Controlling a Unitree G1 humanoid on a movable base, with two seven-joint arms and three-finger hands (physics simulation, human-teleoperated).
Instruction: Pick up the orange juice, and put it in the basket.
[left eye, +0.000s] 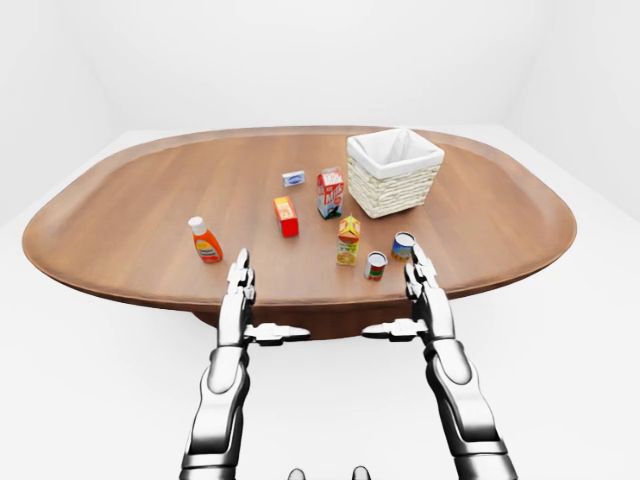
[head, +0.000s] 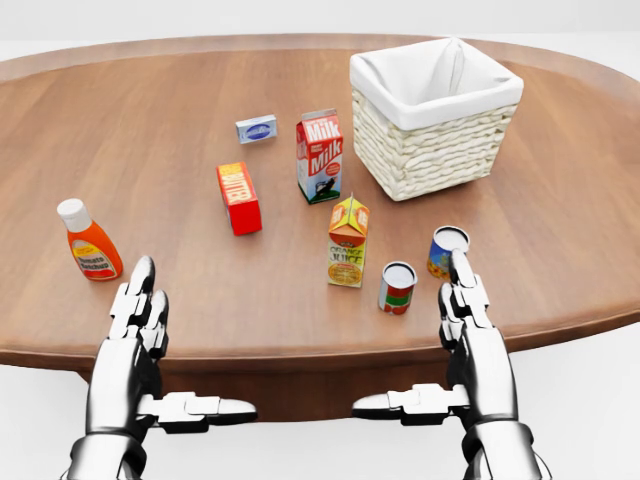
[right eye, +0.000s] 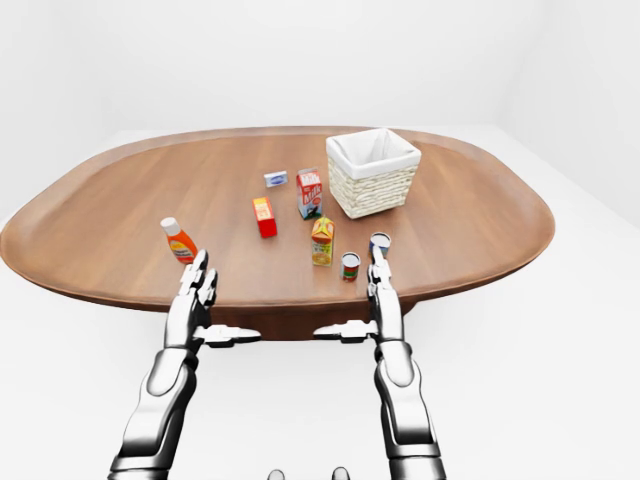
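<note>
Juice is standing upright on the table, a little in from the near edge and roughly midway between the end edges, with its label reading orange juice. Just to its right in the head view a red-labelled can is sitting near that same edge, and a blue can is standing beside it, apart from the carton. Toward the far edge, the milk is standing upright, with a red box to its left and a small blue box lying flat beyond that. The basket, wicker with a white liner, is sitting toward the far right part of the table, well apart from the juice. A sauce bottle is standing near the left end of the near edge. Both hands are hovering over the near edge with fingers straight and thumbs pointing inward: the left hand is spread open and holding nothing, and the right hand is likewise open; its fingertips seem to be overlapping the blue can, though contact is unclear.
</note>
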